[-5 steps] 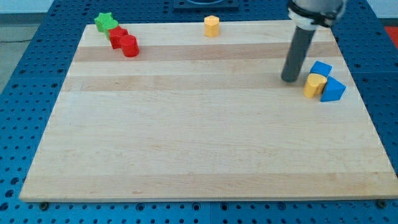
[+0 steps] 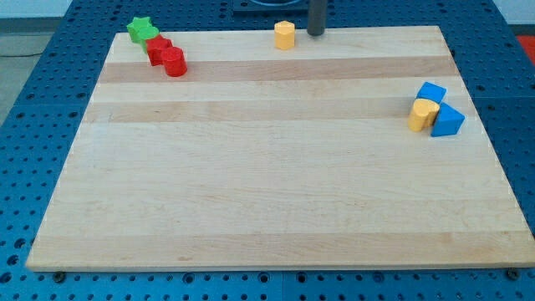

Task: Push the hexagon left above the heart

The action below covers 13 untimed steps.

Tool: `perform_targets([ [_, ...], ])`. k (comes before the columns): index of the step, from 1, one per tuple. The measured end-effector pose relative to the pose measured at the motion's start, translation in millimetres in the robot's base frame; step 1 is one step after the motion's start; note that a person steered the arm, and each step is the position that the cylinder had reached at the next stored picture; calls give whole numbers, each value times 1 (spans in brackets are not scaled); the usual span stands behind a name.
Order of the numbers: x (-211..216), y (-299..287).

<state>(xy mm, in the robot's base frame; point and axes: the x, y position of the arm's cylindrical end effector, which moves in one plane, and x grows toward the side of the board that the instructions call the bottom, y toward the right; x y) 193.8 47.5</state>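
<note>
Two red blocks [image 2: 166, 56] and a green star [image 2: 141, 30] are clustered at the view's top left of the board [image 2: 267, 192]. My tip [image 2: 316, 33] is seen just right of the yellow hexagon [image 2: 285, 34], apart from it. A yellow heart [image 2: 422, 114] is wedged between two blue blocks [image 2: 440, 109] at the right.

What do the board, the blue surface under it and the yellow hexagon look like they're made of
Board: pale wood in glued strips, matte, grain visible. Blue surface: probably painted metal or plastic, a grid of holes. Yellow hexagon: likely plastic or painted wood, smooth, uniform colour. My tip sits just right of it.
</note>
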Motion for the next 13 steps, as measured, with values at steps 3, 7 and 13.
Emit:
perform_targets([
  [3, 38, -94],
  [7, 78, -132],
  [13, 144, -56],
])
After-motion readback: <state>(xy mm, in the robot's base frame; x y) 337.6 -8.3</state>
